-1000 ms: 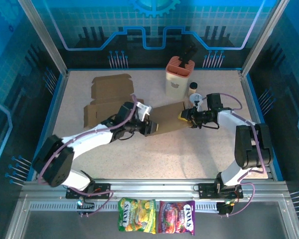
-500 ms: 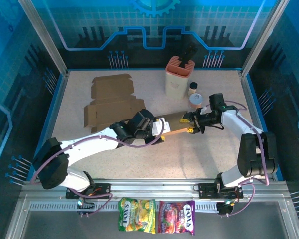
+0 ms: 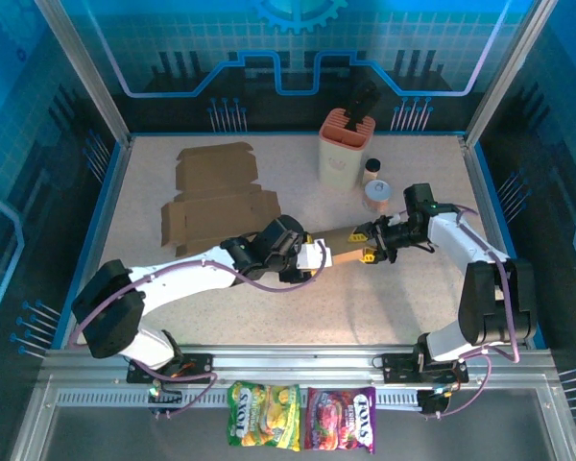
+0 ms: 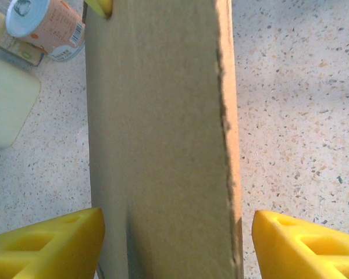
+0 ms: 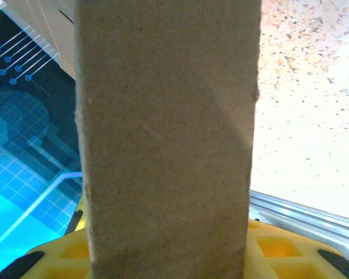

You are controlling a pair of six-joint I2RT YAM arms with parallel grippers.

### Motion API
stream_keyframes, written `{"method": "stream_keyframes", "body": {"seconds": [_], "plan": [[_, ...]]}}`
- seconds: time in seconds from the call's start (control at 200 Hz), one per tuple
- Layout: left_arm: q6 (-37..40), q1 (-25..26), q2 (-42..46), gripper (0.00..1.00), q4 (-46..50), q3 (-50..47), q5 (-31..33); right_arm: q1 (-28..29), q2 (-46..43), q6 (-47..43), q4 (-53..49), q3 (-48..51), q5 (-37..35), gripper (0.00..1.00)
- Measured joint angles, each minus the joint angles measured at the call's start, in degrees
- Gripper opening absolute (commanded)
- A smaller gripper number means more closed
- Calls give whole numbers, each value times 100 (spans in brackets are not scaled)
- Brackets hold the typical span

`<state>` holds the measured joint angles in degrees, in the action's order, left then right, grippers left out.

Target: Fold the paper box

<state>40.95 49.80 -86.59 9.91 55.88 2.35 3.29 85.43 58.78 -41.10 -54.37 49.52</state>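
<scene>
A brown paper box (image 3: 338,240), folded into a narrow strip, hangs just above the table's middle between both arms. My right gripper (image 3: 368,242) is shut on its right end; in the right wrist view the box (image 5: 166,133) runs up the frame from the yellow fingers (image 5: 279,256). My left gripper (image 3: 312,257) straddles the left end. In the left wrist view the box (image 4: 163,145) stands between the yellow fingers (image 4: 46,247); the left finger is against it and the right one a small gap away, so the gripper (image 4: 177,244) is open.
Flat brown cardboard blanks (image 3: 216,187) lie at the back left. A beige holder (image 3: 346,149), a small bottle (image 3: 372,171) and a can (image 3: 376,195) stand behind the right gripper. Two candy bags (image 3: 302,430) lie beyond the front rail.
The box has turned from showing its broad face to a narrow strip. My left gripper moved right along it and rolled over. The right gripper shifted slightly, still holding its end.
</scene>
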Motion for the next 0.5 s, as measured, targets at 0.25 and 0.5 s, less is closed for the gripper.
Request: {"method": "stream_keyframes", "body": {"seconds": [0.25, 0.5], "plan": [[57, 70, -87, 67, 0, 0, 81, -11, -155, 190, -20, 109, -70, 39], [138, 133, 219, 69, 144, -22, -109, -35, -203, 334, -24, 162, 33, 39]]}}
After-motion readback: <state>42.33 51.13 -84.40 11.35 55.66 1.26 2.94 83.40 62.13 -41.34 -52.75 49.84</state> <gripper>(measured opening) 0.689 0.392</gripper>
